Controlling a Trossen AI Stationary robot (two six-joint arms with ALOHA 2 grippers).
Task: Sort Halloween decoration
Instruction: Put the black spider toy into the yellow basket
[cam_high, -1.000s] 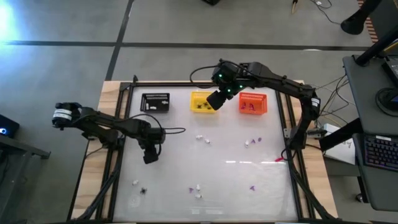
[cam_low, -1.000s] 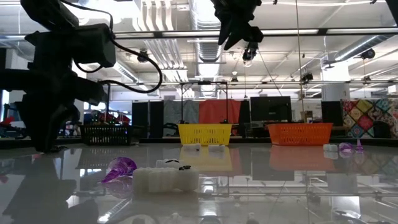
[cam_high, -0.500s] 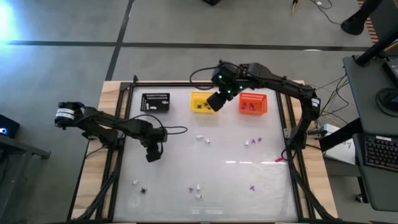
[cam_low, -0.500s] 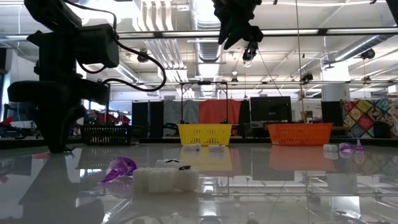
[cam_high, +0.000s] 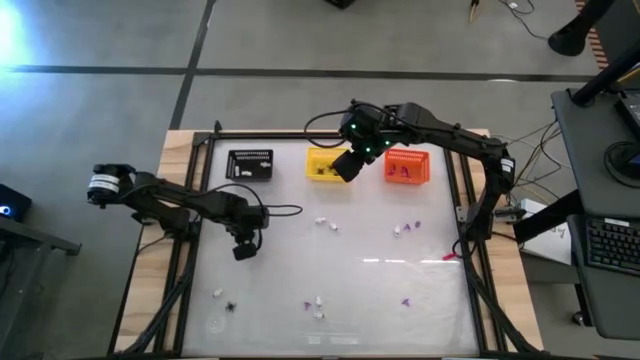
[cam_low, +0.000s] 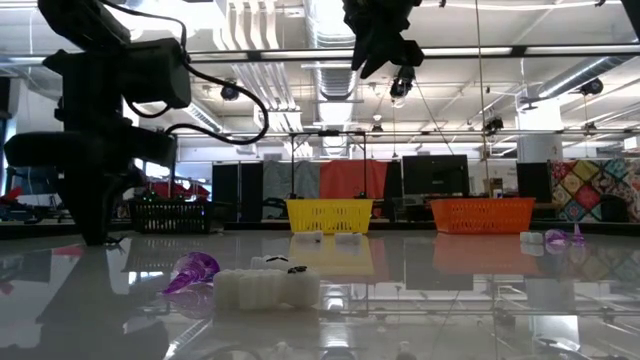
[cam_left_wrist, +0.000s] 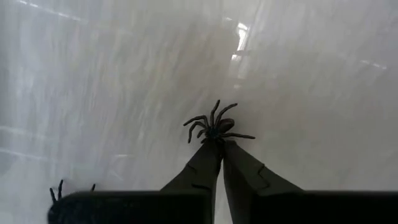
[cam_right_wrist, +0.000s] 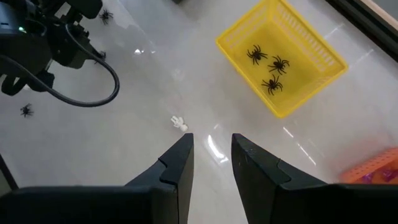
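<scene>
Black spider (cam_left_wrist: 214, 129), pinched at its body's edge in your left gripper (cam_left_wrist: 219, 144), low at the table's (cam_high: 370, 285) left. Risk: the thin hold slips during travel to the yellow basket (cam_high: 322, 166), which already has three spiders. Right gripper (cam_right_wrist: 211, 149): parted, empty, above that basket. Legible writing: none.

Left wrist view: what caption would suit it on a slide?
The left gripper, fingers shut, pinches a black spider against the glossy white table.
</scene>
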